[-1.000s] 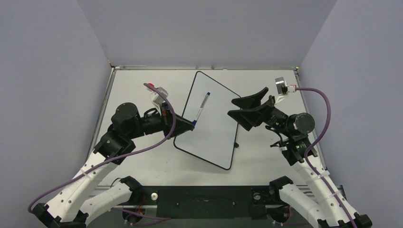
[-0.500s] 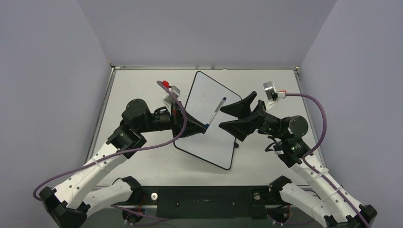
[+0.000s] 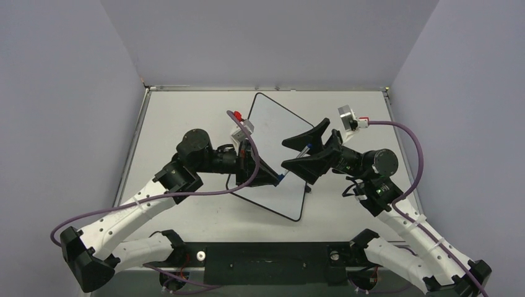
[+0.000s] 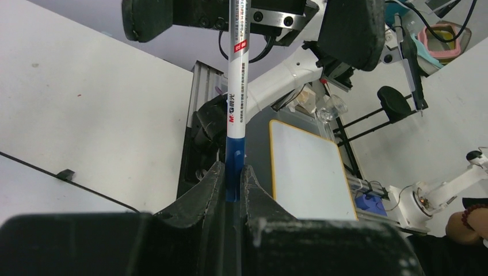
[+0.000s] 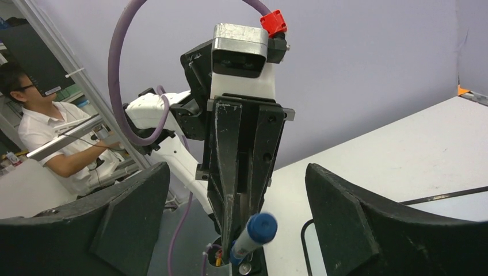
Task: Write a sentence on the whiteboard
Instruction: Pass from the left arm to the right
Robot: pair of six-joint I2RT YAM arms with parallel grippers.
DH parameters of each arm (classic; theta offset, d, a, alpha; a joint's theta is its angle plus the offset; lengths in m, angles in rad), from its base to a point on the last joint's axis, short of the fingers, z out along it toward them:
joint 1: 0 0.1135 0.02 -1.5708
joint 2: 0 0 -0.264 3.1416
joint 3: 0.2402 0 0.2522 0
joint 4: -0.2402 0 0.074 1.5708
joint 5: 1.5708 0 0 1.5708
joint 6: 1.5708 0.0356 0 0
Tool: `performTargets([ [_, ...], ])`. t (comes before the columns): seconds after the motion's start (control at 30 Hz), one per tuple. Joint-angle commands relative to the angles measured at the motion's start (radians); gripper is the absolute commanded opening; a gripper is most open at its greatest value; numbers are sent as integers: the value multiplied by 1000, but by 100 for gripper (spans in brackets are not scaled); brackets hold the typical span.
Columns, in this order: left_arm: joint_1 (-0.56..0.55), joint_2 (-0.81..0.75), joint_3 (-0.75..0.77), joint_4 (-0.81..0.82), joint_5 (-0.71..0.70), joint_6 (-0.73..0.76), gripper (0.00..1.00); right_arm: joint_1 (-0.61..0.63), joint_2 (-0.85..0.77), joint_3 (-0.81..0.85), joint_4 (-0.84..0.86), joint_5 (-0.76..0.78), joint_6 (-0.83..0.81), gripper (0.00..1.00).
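The whiteboard (image 3: 272,124) is laid flat on the table (image 3: 179,117), near its middle and turned diagonally, with one corner directed toward the far edge. Both claws are positioned above the board's central area.

The left claw (image 3: 277,177) is pressed together on the marker (image 4: 235,86). The marker is pinched at its blue end, and its white barrel is projected away from the claw toward the right arm.

The right claw (image 3: 286,154) is spread wide and faces the left claw. The free end of the marker is located between its two fingers (image 5: 351,218), and clear space is shown on either side in the right wrist view. No contact between the right claw and the marker is seen.

The marker does not touch the board.
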Motion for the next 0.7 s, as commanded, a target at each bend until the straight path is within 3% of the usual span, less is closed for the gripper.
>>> performTargets([
  [0.0,-22,9,63,71,51,19,0,12,-1,51,64,-1,-20,82],
  [0.5,-51,58,95,72,92,32,0,35,26,76,72,-5,-24,79],
  [0.67,-56,52,106,52,20,51,0,40,28,79,50,-4,-38,75],
])
